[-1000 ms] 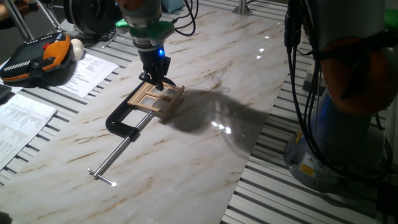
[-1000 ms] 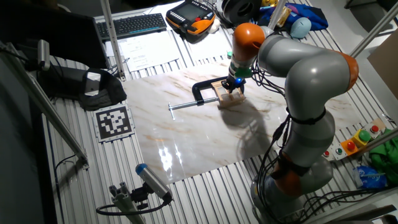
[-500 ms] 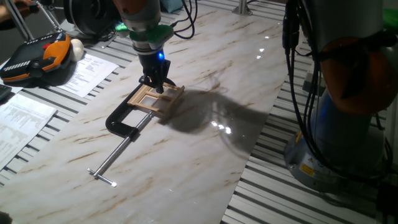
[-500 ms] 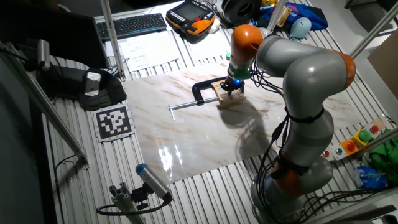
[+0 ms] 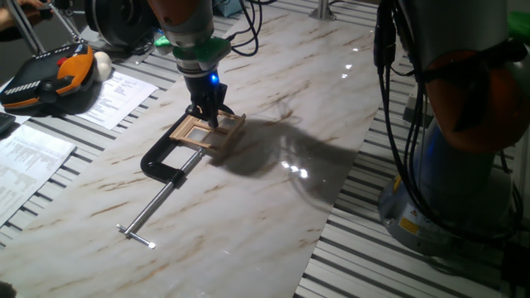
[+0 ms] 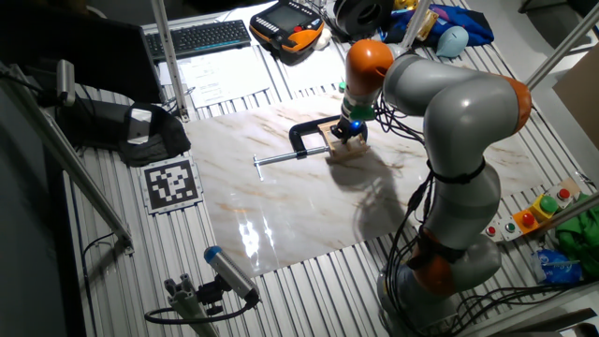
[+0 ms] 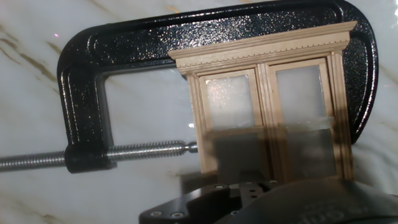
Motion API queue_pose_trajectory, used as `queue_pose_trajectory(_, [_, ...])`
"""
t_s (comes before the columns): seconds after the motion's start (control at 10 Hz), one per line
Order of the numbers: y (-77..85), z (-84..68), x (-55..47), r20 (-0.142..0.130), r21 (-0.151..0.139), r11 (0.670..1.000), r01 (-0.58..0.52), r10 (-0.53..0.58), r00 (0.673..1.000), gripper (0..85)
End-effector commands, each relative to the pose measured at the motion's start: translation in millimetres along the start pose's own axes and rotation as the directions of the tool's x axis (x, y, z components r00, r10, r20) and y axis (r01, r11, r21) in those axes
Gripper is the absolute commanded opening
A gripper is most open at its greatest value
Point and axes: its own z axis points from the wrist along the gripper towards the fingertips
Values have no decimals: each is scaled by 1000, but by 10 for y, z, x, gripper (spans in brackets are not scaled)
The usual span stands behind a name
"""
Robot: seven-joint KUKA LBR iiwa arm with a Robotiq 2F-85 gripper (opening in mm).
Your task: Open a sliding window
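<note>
The sliding window [image 5: 202, 132] is a small light-tan wooden frame lying flat on top of a black C-clamp [image 5: 161, 163] on the marble board. It also shows in the other fixed view [image 6: 339, 148]. My gripper [image 5: 209, 118] points straight down onto the window's far part, fingers close together and still above the wood; it shows in the other fixed view too [image 6: 350, 132]. In the hand view the window [image 7: 267, 106] has two panes side by side, and a sash bar crosses them about halfway. The clamp [image 7: 81, 93] lies under it. The fingertips are hidden there.
The clamp's steel screw rod [image 5: 153, 207] runs toward the board's near-left edge. An orange-black teach pendant [image 5: 50, 74] and papers [image 5: 116, 95] lie at the left. The arm's base [image 5: 464, 165] and its cables stand at the right. A marker tag [image 6: 170, 181] lies beside the board.
My gripper has moved slightly down toward the window. The clamp and the outer frame have not moved.
</note>
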Motion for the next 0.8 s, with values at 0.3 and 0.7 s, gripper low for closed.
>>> queue_pose_trajectory(0.3, [22, 73, -30, -27, 6, 1000, 16, -15, 1000, 0])
queue_pose_trajectory(0.7, [26, 85, -41, -93, 11, 998, 54, -53, 994, 0])
